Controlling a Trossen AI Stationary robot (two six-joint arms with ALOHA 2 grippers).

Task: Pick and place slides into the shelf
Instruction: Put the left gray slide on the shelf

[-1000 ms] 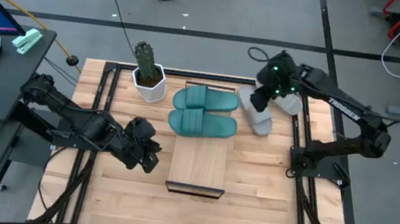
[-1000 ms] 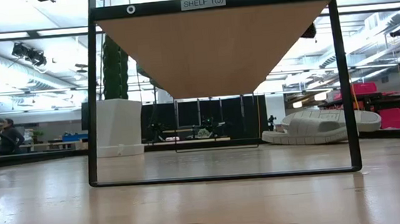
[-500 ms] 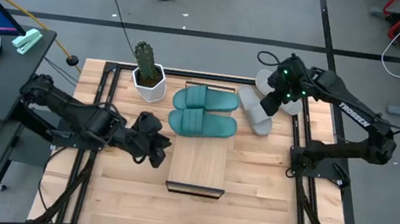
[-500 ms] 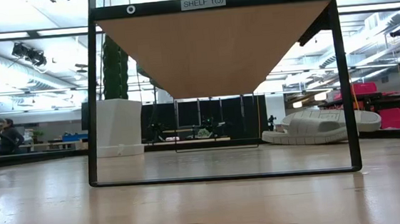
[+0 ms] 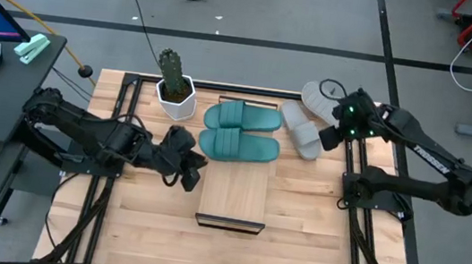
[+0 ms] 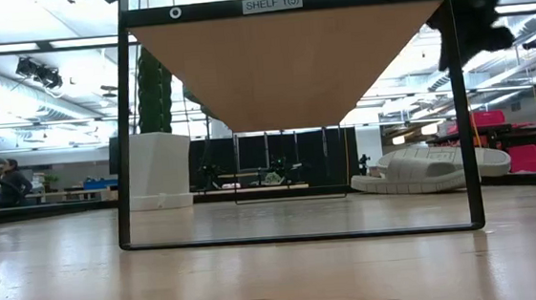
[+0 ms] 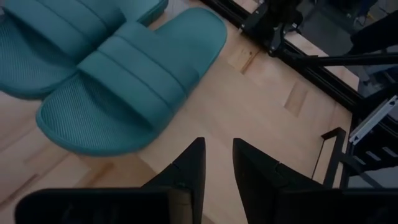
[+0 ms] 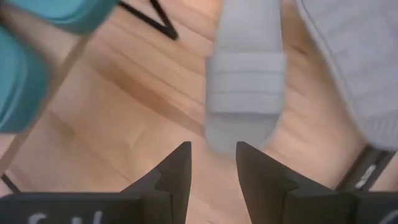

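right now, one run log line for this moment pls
teal slides: both on shelf | grey slides: on table, off shelf | left pincer: open, empty, near teal slides | right pincer: open, empty, beside grey slides

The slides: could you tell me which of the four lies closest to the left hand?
The teal slide nearer the shelf's bare end. Its toe end lies just beyond the left hand; its teal twin sits behind it, and both grey slides lie by the right arm.

The near half of the shelf [image 5: 233,195] board lies bare, open from above and from either side. Its far half is filled by two teal slides [image 5: 239,132] lying side by side. The potted cactus [image 5: 172,84] blocks the far left, and two grey slides [image 5: 307,123] crowd the far right corner.
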